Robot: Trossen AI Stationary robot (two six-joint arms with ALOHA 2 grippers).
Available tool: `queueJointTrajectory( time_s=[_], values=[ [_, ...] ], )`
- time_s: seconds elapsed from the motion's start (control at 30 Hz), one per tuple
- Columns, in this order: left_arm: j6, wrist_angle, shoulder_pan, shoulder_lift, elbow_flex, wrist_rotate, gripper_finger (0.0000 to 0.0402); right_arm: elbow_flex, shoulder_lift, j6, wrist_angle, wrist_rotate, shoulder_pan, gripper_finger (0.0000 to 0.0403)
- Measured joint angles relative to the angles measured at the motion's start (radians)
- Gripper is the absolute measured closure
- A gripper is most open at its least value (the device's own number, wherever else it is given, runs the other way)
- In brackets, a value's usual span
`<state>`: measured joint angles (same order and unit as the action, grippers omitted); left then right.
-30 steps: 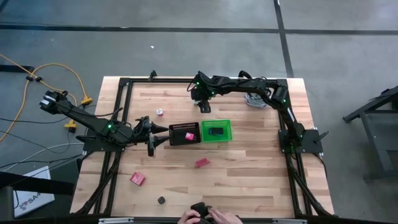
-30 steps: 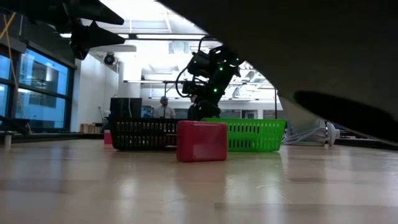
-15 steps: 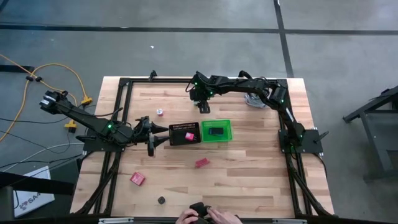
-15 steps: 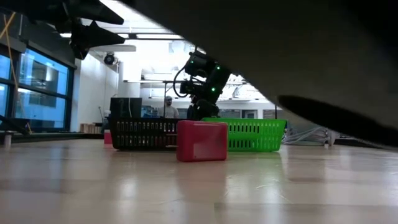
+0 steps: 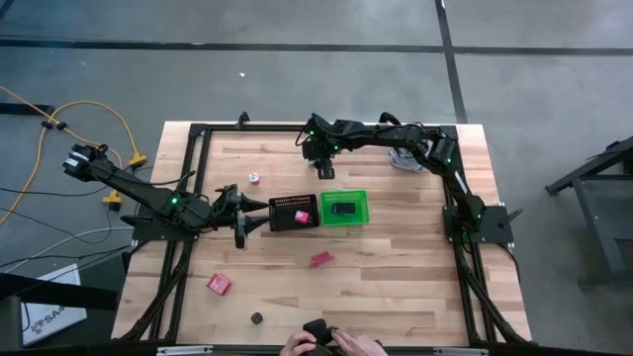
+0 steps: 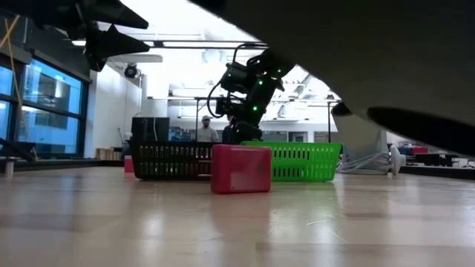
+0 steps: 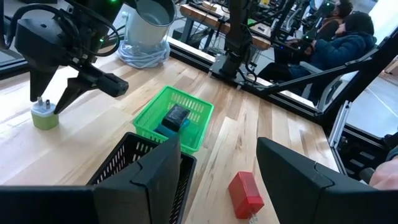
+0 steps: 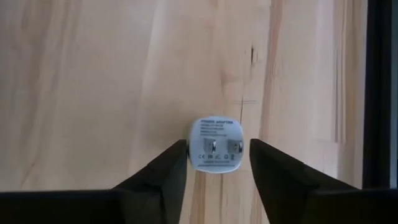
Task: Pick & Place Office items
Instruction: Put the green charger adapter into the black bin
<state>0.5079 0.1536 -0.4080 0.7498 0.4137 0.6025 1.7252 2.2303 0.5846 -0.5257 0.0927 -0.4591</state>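
A small pale-green and white plug adapter (image 8: 214, 146) stands on the table near its far edge, prongs up. My right gripper (image 8: 217, 174) hangs over it, open, one finger on each side; the left wrist view shows this right gripper (image 7: 50, 102) just above the adapter (image 7: 43, 117). My left gripper (image 5: 263, 214) waits open at the left end of the black mesh tray (image 5: 294, 212). The green bin (image 5: 344, 208) holds a dark and blue block (image 7: 174, 118). A red block (image 5: 320, 259), a pink block (image 5: 219, 284), a black bit (image 5: 256, 318) and a white bit (image 5: 253, 178) lie loose. My right gripper comes at the adapter from above, fingers (image 8: 165, 171) pointing down beside its two sides. The adapter rests on the table. Whether either finger touches it I cannot tell.
A shiny silver round object on a coil of cable (image 5: 406, 158) sits at the far right. A person's hands (image 5: 331, 344) hold a dark thing at the near edge, and it blocks much of the low view (image 6: 386, 59). Bare wood lies on the near right.
My right gripper has shifted a little toward the table's left, staying over the adapter. The dark blurred shape in front of the low camera has moved about. The blocks and trays have stayed in place.
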Motion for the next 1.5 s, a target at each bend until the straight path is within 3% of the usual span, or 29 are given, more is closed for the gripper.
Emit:
queueJointTrajectory(
  time_s=[0.7, 0.93, 1.5],
  values=[
    [0.000, 0.001, 0.000, 0.000, 0.000, 0.000, 0.0198, 0.000, 0.001, 0.014, 0.002, -0.008, -0.001, 0.0258],
    [0.000, 0.001, 0.000, 0.000, 0.000, 0.000, 0.0198, 0.000, 0.001, -0.001, 0.014, -0.014, -0.002, 0.0285],
    [0.000, 0.001, 0.000, 0.000, 0.000, 0.000, 0.0198, 0.000, 0.001, -0.009, 0.008, -0.021, -0.002, 0.0288]
  ],
)
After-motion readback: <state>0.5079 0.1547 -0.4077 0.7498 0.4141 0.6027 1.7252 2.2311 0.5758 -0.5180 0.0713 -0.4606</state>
